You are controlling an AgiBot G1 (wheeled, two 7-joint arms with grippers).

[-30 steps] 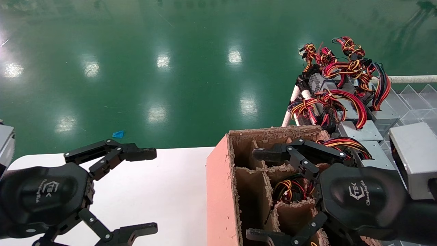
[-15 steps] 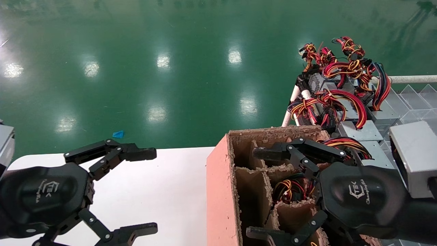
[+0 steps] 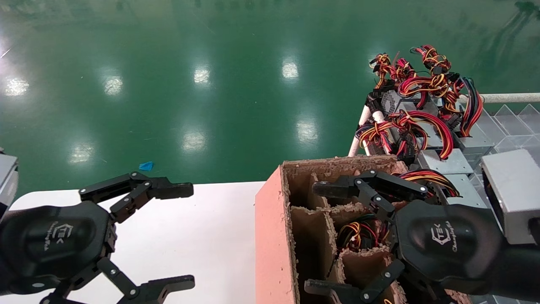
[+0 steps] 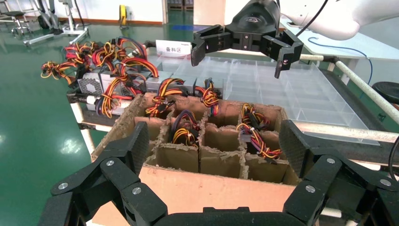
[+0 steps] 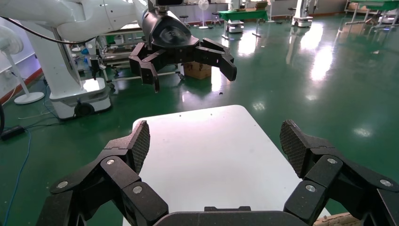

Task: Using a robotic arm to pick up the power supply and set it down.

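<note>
Several silver-grey power supplies with tangled red, yellow and black wires lie on a rack at the back right. One power supply (image 3: 394, 101) (image 4: 89, 84) shows a honeycomb-perforated face. My right gripper (image 3: 316, 240) (image 5: 216, 141) hovers open above the divided cardboard carton (image 3: 272, 236) (image 4: 207, 188), holding nothing. In the left wrist view the right gripper (image 4: 240, 52) hangs over the carton's far side. My left gripper (image 3: 185, 235) (image 4: 216, 148) is open and empty above the white table (image 3: 219, 219) (image 5: 211, 150), facing the carton. Wire bundles (image 3: 358, 234) (image 4: 186, 129) poke out of some carton compartments.
The carton stands at the table's right end, against the rack. A clear plastic divider tray (image 3: 519, 122) (image 4: 291, 89) covers the rack behind a white pipe rail (image 3: 506, 98). Green floor (image 3: 190, 84) lies beyond the table's far edge.
</note>
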